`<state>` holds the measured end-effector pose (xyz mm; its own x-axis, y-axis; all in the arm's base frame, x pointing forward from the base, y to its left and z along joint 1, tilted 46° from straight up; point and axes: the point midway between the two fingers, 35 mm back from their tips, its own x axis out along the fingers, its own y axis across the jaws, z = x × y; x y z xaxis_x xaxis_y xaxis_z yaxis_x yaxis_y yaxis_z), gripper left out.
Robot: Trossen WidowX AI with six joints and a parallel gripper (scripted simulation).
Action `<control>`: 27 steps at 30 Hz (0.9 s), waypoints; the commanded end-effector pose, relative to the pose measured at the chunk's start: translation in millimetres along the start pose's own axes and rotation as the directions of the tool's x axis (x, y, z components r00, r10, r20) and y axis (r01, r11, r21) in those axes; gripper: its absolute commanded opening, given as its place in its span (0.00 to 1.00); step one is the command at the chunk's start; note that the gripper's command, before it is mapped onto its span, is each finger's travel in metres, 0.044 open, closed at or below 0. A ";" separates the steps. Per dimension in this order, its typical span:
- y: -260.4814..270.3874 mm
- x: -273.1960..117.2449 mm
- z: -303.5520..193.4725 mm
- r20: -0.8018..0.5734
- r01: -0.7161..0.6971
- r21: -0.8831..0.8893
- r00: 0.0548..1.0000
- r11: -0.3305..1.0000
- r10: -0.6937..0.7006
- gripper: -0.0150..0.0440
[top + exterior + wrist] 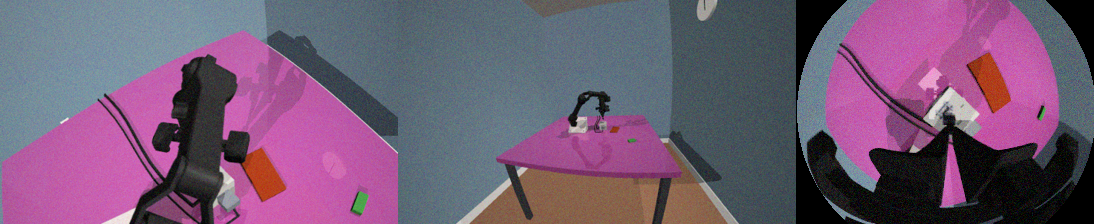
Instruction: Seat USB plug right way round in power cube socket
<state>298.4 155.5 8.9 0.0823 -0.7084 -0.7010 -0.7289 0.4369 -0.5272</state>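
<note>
The white power cube [227,179] [603,124] [963,106] stands on the table, turned diagonally in the wrist view. My gripper [603,117] [949,129] points down over it and is shut on the small dark USB plug [949,118]. Dark socket marks [943,109] show on the cube's top just beyond the plug, and in the exterior view the fingertips are a little above the cube. The plug seems to be out of the socket and above it; which way round it faces is too small to tell. In the top view the arm hides the fingertips and plug.
A grey block [229,200] [974,128] sits against the cube's side. Black cables [135,139] [878,92] run across the table beside the cube. An orange-red flat box [263,174] [615,130] [990,82] lies near the cube, and a green block [359,202] [632,140] [1041,113] lies farther off.
</note>
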 end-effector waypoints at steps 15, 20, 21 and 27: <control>0.1 0.0 0.0 0.000 0.000 0.455 1.000 0.891 0.000 0.25; 0.1 0.0 0.0 0.000 0.000 0.567 1.000 0.824 0.000 0.25; 0.1 0.0 0.0 0.000 0.000 0.588 1.000 0.809 0.000 0.25; 0.1 0.0 0.0 0.000 0.000 0.708 1.000 0.707 0.000 0.25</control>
<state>298.4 155.4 8.9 0.0823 -0.7085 -0.7009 -0.1128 0.6922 -0.7129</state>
